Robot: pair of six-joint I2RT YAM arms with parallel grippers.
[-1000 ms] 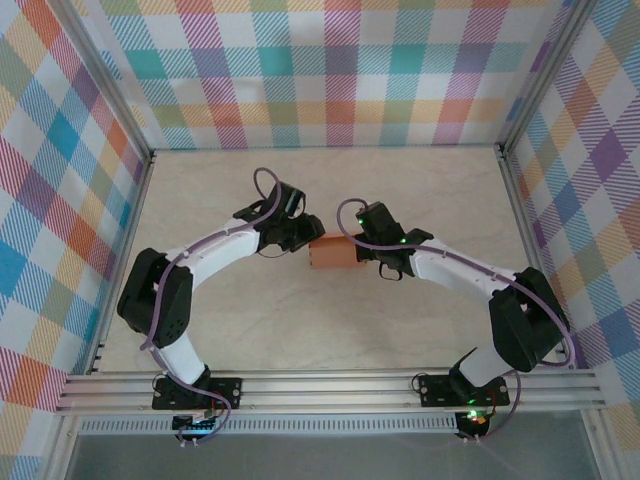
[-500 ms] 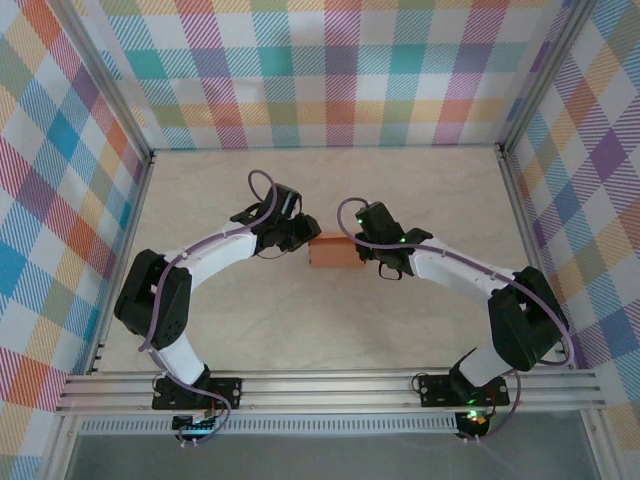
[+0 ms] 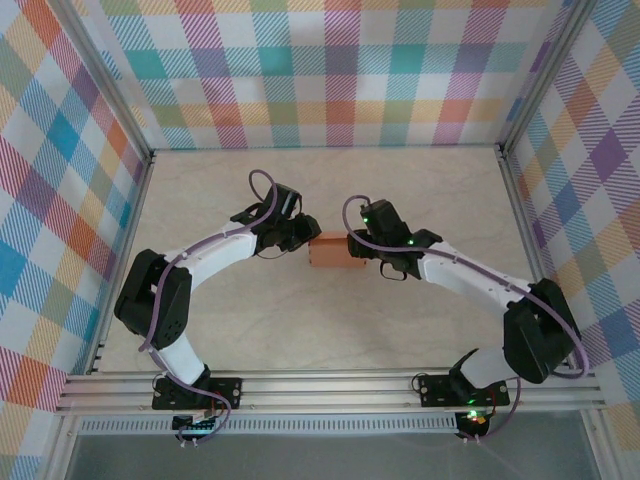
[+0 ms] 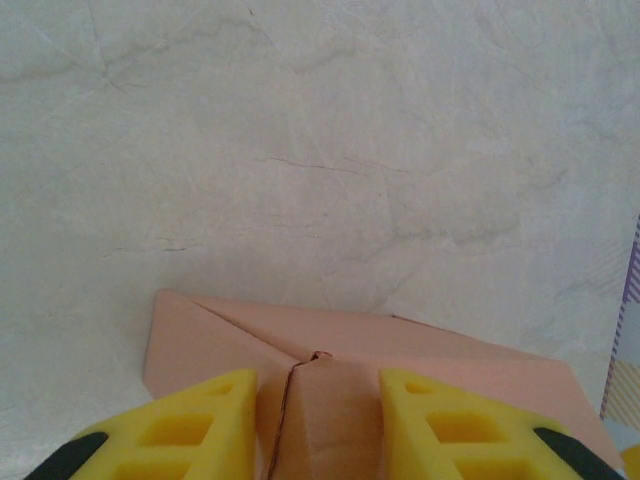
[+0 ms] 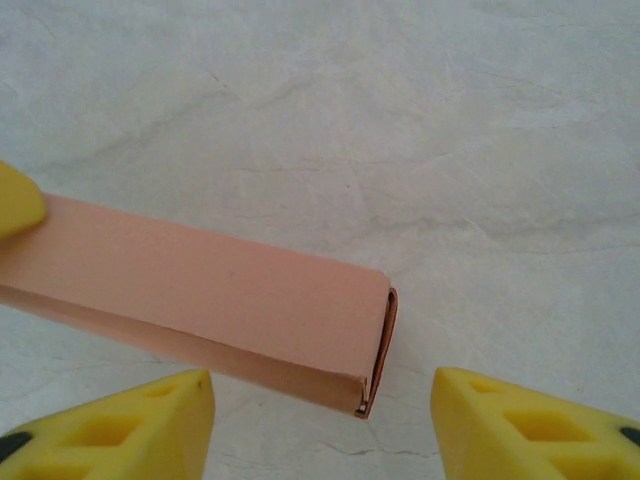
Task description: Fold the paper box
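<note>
The paper box [image 3: 335, 251] lies near the middle of the table [image 3: 420, 190], already a closed rectangular shape. The left gripper [image 4: 318, 385] pinches its end flap. The right gripper [image 5: 320, 385] has its fingers spread around the other end, not touching. Probably only final pressing is left.

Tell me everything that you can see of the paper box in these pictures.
The paper box is thin salmon-orange card, plain and unmarked, folded into a small long rectangular shape. It lies flat near the middle of the pale table. One end shows diagonal fold lines and a seam; the left end effector grips that end. The other end shows layered card edges; the right end effector stands open around it, without touching it.
</note>
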